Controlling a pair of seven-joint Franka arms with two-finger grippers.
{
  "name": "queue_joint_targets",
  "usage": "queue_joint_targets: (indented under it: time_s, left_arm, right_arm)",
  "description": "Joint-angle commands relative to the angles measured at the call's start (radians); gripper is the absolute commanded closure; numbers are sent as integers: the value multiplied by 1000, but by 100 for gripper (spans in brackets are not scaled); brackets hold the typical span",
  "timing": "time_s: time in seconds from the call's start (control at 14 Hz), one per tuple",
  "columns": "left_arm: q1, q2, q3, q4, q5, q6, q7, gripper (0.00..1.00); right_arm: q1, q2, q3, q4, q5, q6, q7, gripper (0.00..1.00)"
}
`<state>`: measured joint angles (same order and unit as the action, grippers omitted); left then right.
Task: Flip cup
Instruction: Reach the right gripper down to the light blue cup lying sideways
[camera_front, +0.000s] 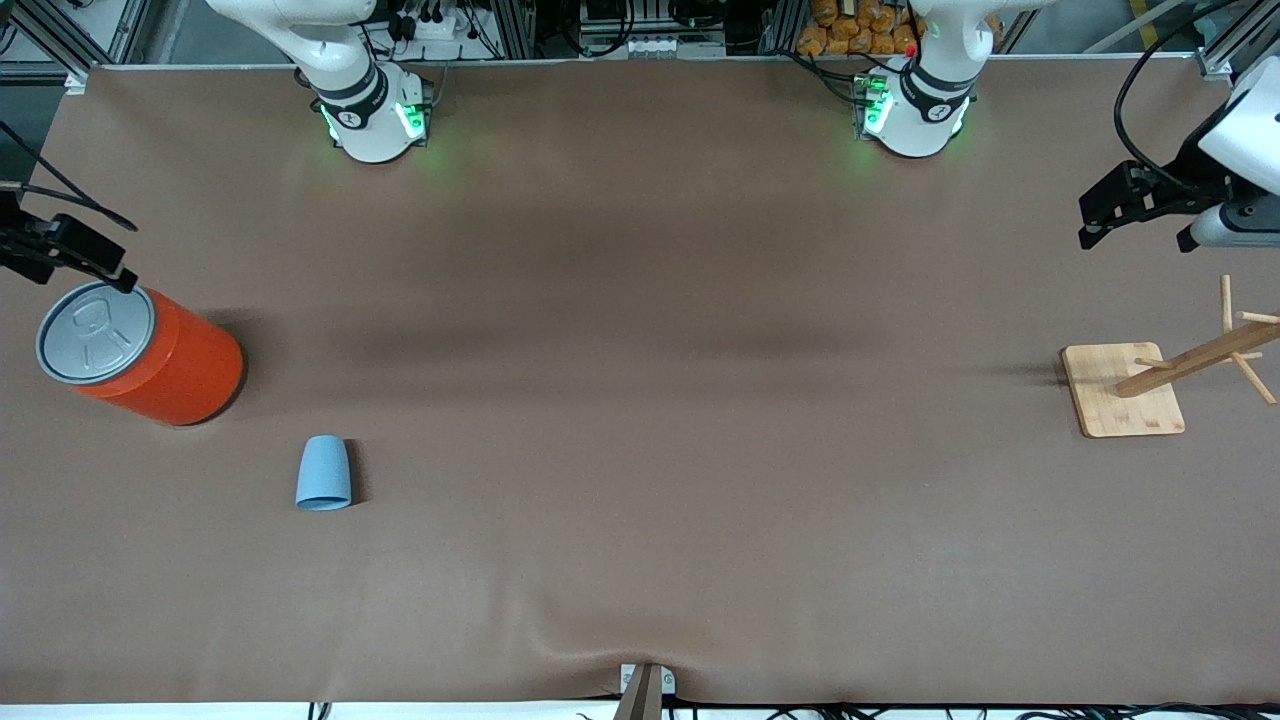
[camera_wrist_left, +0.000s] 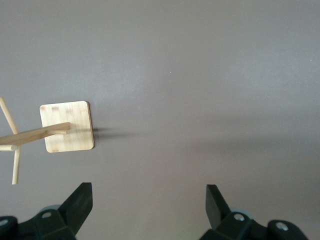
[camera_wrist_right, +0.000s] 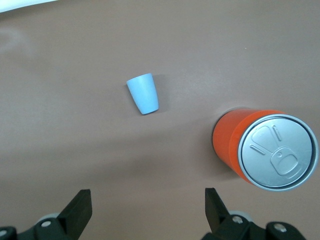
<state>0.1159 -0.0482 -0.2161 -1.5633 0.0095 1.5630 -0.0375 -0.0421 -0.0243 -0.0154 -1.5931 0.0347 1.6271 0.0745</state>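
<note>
The small light-blue cup (camera_front: 323, 473) appears to lie on its side on the brown table, its wider rim end toward the front camera. It also shows in the right wrist view (camera_wrist_right: 143, 93). My right gripper (camera_front: 115, 272) hangs open and empty over the table at the right arm's end, beside the top of the orange can, well apart from the cup. In its own view (camera_wrist_right: 147, 202) nothing is between the fingers. My left gripper (camera_front: 1092, 224) is open and empty above the table at the left arm's end, and in its own view (camera_wrist_left: 148, 200) it holds nothing.
A large orange can (camera_front: 150, 352) with a grey lid stands near the cup, farther from the front camera, and shows in the right wrist view (camera_wrist_right: 265, 150). A wooden rack on a square base (camera_front: 1120, 390) stands at the left arm's end, seen also in the left wrist view (camera_wrist_left: 67, 126).
</note>
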Motion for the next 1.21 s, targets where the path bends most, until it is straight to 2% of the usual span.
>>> queue_joint_targets:
  time_s: [0.0,0.29,0.57,0.71,0.93,1.14]
  left_arm:
    - [1,39,-2,58,-11,-29,5,0]
    - [1,50,-2,58,1,-29,8,0]
    - [4,42,-14,49,-6,-29,4,0]
    - [4,39,-16,57,-11,-29,7,0]
    - [4,36,-17,57,-9,-29,4,0]
    - [10,31,-16,54,-9,-31,15,0]
  right_arm:
    - [1,1,-5,-5,-9,-3,5,0]
    - [-2,15,-5,-8,-9,-6,-1,0]
    - [13,216,-2,27,-3,-49,-35,0]
    - [88,300,2,56,-15,-35,-36,0]
    - [114,412,3,53,-12,36,-48,0]
    - [61,500,-1,50,-15,126,-183,0]
